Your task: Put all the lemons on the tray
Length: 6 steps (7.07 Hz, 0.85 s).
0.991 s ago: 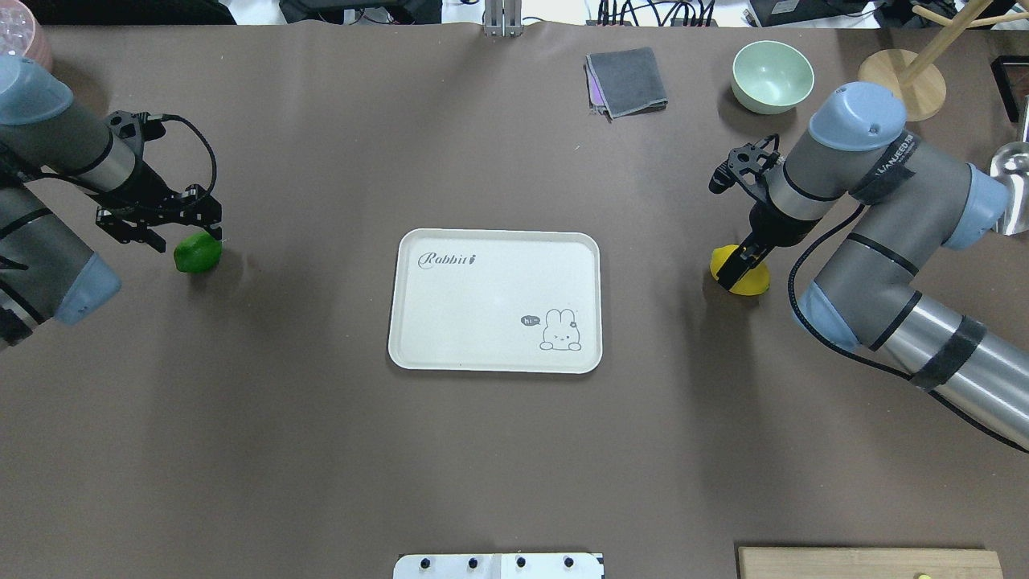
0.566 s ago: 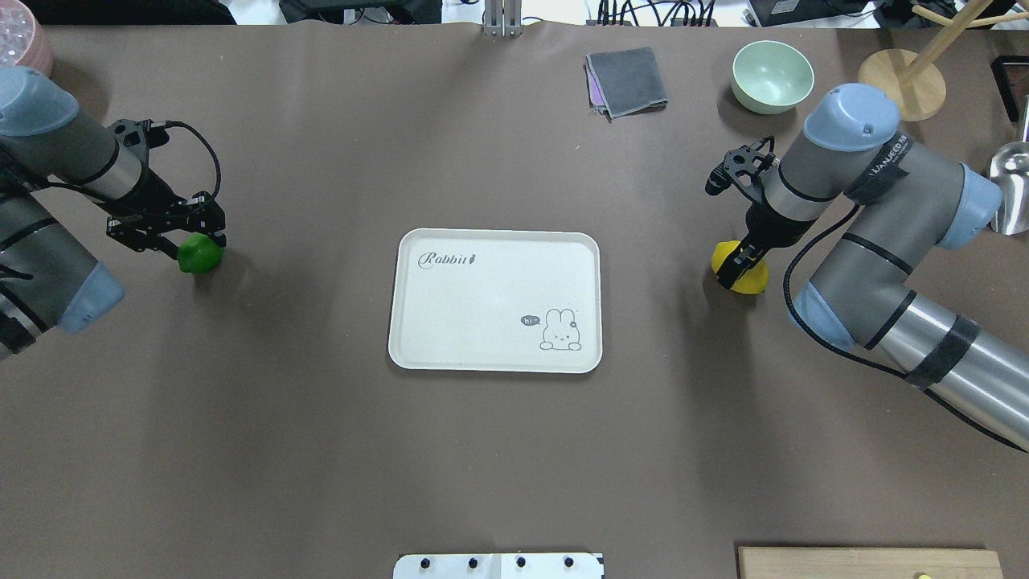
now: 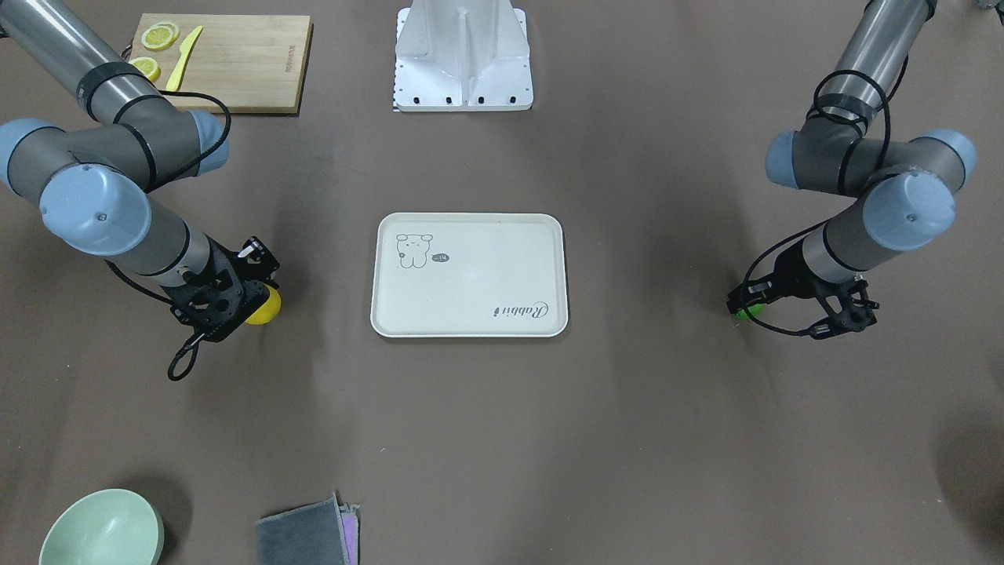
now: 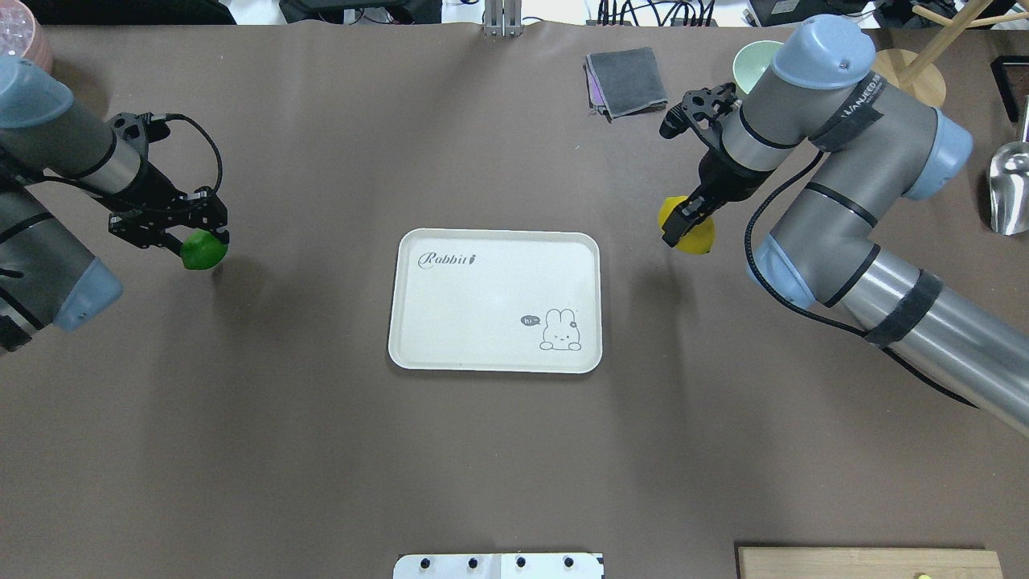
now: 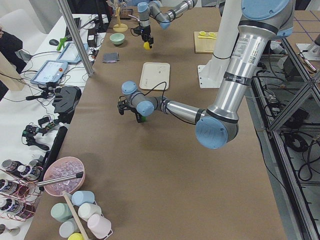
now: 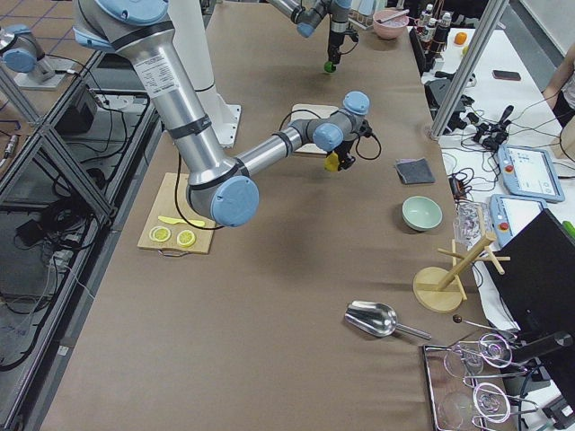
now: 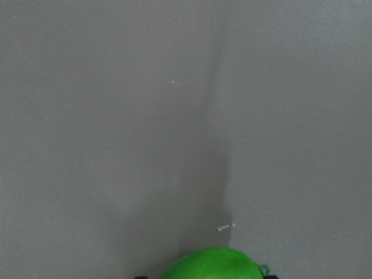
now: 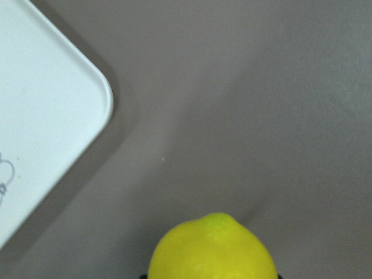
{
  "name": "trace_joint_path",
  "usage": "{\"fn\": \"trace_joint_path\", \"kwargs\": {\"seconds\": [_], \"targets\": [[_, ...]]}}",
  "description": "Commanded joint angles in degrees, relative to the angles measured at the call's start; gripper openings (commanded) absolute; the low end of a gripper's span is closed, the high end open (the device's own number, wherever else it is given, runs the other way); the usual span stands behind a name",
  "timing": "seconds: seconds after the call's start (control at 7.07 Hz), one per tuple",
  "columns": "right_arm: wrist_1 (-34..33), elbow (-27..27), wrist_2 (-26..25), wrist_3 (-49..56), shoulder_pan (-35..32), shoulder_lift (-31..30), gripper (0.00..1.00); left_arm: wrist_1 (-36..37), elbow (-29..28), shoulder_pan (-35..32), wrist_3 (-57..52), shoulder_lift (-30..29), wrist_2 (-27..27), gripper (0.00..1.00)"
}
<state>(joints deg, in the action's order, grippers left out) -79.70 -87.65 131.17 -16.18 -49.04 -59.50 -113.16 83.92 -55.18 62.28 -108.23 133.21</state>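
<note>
The off-white tray (image 4: 494, 301) lies empty at the table's middle; it also shows in the front view (image 3: 469, 275) and the right wrist view (image 8: 40, 133). My right gripper (image 4: 683, 227) is shut on the yellow lemon (image 4: 693, 232) and holds it above the table, right of the tray's far right corner. The yellow lemon also shows in the front view (image 3: 264, 308) and the right wrist view (image 8: 212, 250). My left gripper (image 4: 193, 241) is shut on the green lemon (image 4: 203, 250), far left of the tray. The green lemon also shows in the left wrist view (image 7: 209, 264).
A folded grey cloth (image 4: 626, 81) and a pale green bowl (image 4: 749, 64) sit at the far right. A wooden stand (image 4: 912, 76) and a metal scoop (image 4: 1009, 189) stand at the right edge. A wooden cutting board (image 3: 227, 63) with lemon slices lies near the base.
My right gripper has lifted the yellow lemon and carried it left, toward the tray. My left gripper has closed on the green lemon and shifted slightly.
</note>
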Motion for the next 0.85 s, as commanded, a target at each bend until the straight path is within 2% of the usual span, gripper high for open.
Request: {"fn": "trace_joint_path", "kwargs": {"seconds": [0.0,0.28,0.42,0.57,0.71], "targets": [[-0.11,1.16,0.57,-12.52,1.84,4.11,0.25,4.68,3.95,-3.08,-0.84,0.30,2.84,0.00],[0.24,1.43,1.11,-20.26,5.78,6.76,0.25,18.86,9.65,-7.64,-12.46,0.13,4.25,0.00],[1.72,3.08,0.93,-20.12,8.24,7.98,0.25,24.69,10.98,-10.79,-18.62,-0.74,4.34,0.00],[6.52,6.06,-0.37,-20.12,9.39,8.43,0.26,26.05,11.61,-12.57,-20.34,-0.93,4.34,0.00],[7.70,7.22,-0.82,-20.03,9.58,8.61,0.29,28.50,13.35,-13.19,-20.44,-1.10,4.43,0.00]]}}
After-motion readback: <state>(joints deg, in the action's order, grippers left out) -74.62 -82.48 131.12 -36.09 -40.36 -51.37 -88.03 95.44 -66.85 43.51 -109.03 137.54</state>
